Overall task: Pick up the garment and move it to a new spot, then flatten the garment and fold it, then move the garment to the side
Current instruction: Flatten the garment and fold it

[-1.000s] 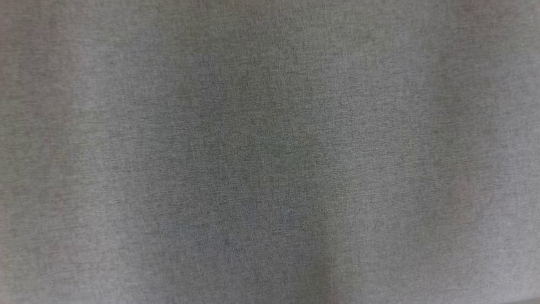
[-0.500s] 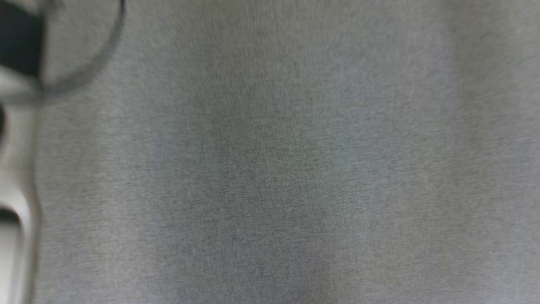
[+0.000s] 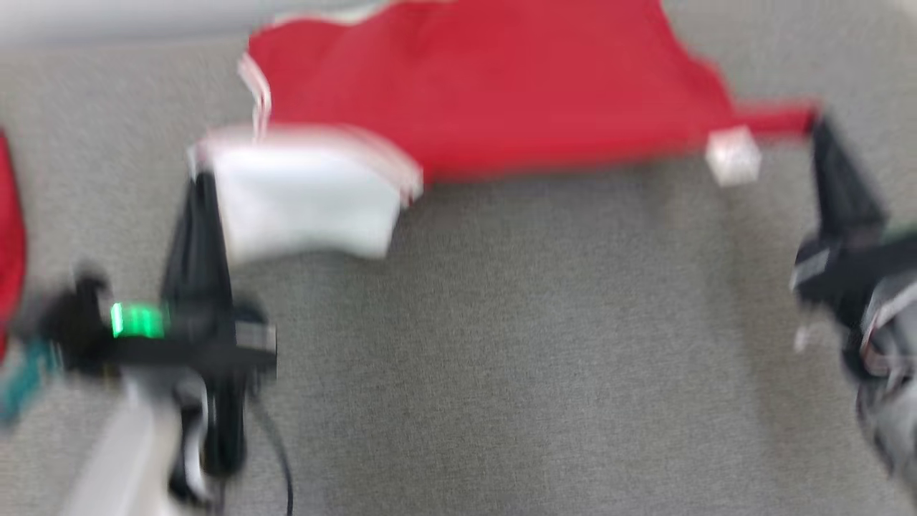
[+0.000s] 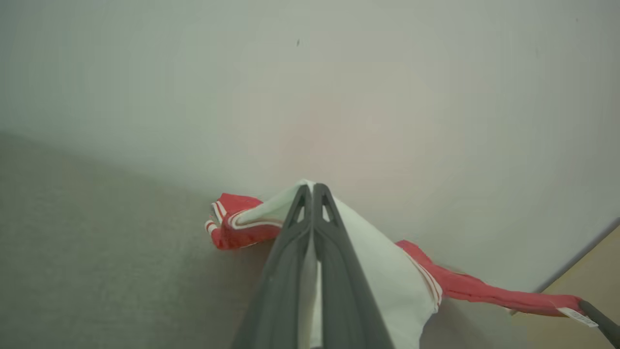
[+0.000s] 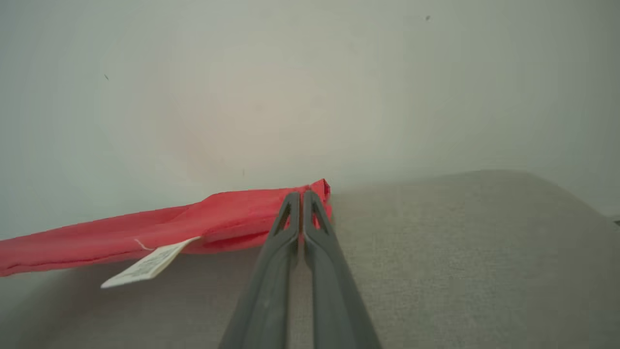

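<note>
The garment [image 3: 501, 86], red with a white panel [image 3: 301, 193] at one end, hangs stretched between both arms at the far side of the grey surface [image 3: 501, 322], close to the pale wall [image 4: 339, 72]. The left gripper [image 3: 203, 183] is clenched on the white end, its fingers pressed together with cloth between them in the left wrist view. The right gripper [image 3: 820, 132] is clenched on a thin red corner at the other end, just beside a white tag [image 3: 732, 155] that dangles below the hem. The wrist views show a shadow under the near edge, so that edge seems to be raised. The head view is blurred, and I cannot tell whether the far part already rests on the surface. A strip of red at the left edge of the head view [image 3: 7, 236] is too cut off to identify. This looks like the end of the carry or the start of flattening, with nothing folded yet. The next move probably calls for keeping both grips tight and the span taut, then lowering the two ends evenly so the cloth lands without creases. The white end is bunched and may need pulling out. The right grip holds very little cloth and could slip if the arms pull apart too hard.
</note>
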You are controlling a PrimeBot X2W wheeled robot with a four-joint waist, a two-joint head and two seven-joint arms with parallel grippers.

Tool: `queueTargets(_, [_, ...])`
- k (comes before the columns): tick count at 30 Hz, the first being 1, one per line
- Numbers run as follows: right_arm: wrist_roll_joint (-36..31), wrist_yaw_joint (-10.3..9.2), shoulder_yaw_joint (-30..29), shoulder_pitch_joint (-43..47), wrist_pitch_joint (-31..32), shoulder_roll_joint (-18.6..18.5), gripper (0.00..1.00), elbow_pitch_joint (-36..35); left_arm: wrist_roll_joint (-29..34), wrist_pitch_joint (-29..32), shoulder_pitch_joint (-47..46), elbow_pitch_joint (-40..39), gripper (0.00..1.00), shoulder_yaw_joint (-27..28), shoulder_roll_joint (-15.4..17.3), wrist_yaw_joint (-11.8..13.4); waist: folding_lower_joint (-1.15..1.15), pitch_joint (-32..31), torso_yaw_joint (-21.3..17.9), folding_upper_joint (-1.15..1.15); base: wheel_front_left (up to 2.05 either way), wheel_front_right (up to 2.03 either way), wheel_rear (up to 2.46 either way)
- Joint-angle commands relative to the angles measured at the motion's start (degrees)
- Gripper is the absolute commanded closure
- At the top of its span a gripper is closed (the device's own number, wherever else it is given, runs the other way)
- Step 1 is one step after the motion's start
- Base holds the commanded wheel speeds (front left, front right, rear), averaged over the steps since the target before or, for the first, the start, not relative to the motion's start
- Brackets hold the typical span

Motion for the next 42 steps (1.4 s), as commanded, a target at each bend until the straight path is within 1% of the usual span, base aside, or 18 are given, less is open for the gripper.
queueTargets(1, [-0.07,-0.14,-0.62,3.45,-0.24,0.53,1.0,-1.21,-0.3,0.01,3.84,-1.84,1.0,0.32,0.49,0.98,0.03,-4.46,-0.11,0.01,0.0,0.0,0.0])
queueTargets(4, [-0.89,-0.14,-2.51,11.98,0.06,1.37,1.0,-4.25,-2.02,-0.11,14.18,-6.83,1.0,0.75,-0.67,3.21,0.03,-5.94,-0.19,0.01,0.0,0.0,0.0])
queueTargets(6, [-1.06,-0.14,-4.11,17.15,0.27,1.85,1.0,-5.82,-3.05,-0.23,20.04,-8.79,1.0,1.46,-1.86,4.34,0.03,-6.74,-0.04,0.01,0.0,0.0,0.0])
queueTargets(8, [-2.08,-0.14,-5.64,22.04,0.91,2.33,1.0,-6.73,-3.36,-0.35,24.77,-9.89,1.0,2.51,-3.2,4.85,0.03,-7.46,0.22,0.01,0.0,0.0,0.0])
queueTargets(10, [-3.1,-0.14,-7.15,26.54,1.46,3.05,1.0,-7.46,-3.89,-0.42,28.87,-10.15,1.0,2.93,-4.84,4.54,0.03,-8.4,0.68,0.01,0.0,0.0,0.0])
queueTargets(13, [-5.17,-0.14,-9.63,32.36,2.39,4.17,1.0,-8.85,-3.3,-0.42,33.39,-9.62,1.0,3.36,-6.36,3.94,0.03,-9.71,1.25,0.01,0.0,0.0,0.0])
queueTargets(16, [-6.35,-0.14,-12.08,37.57,3.84,5.85,1.0,-10.41,-3.62,-0.44,37.15,-8.6,1.0,4.81,-7.69,2.95,0.03,-11.09,1.64,0.01,0.0,0.0,0.0])
queueTargets(18, [-7.79,-0.14,-14.56,40.41,4.59,6.24,1.0,-11.44,-3.24,-0.43,39.26,-8.39,1.0,5.02,-8.36,2.91,0.03,-11.82,1.99,0.01,0.0,0.0,0.0])
queueTargets(20, [-7.88,-0.14,-16.38,43.12,5.88,7.73,1.0,-12.71,-3.38,-0.39,40.67,-8.07,1.0,4.78,-8.55,2.61,0.03,-12.26,2.45,0.01,0.0,0.0,0.0])
queueTargets(24, [-9.11,-0.14,-18.78,47.09,8.74,9.73,1.0,-15.33,-2.82,0.04,41.27,-7.62,1.0,3.21,-8.75,1.86,0.03,-12.4,3.23,0.01,0.0,0.0,0.0])
queueTargets(26, [-9.85,-0.14,-19.22,48.05,9.78,11.1,1.0,-16.21,-2.55,-0.04,40.52,-7.32,1.0,2.83,-8.89,1.97,0.03,-12.37,3.34,0.01,0.0,0.0,0.0])
queueTargets(29, [-10.89,-0.14,-19.8,48.43,10.79,12.81,1.0,-17.14,-1.99,0.27,39.26,-6.71,1.0,2.1,-8.68,1.49,0.03,-12.41,3.27,0.01,0.0,0.0,0.0])
queueTargets(36, [-11.28,-0.14,-20.43,44.84,12.02,14.14,1.0,-19.06,-0.6,2.37,34.52,-6.55,1.0,0.83,-7.0,0.44,0.03,-11.84,2.34,0.01,0.0,0.0,0.0])
queueTargets(42, [-10.35,-0.14,-19.45,37.66,13.91,14.23,1.0,-18.09,-1.38,5.67,26.7,-4.8,1.0,1.66,-5.19,-0.35,0.03,-9.55,0.41,0.01,0.0,0.0,0.0])
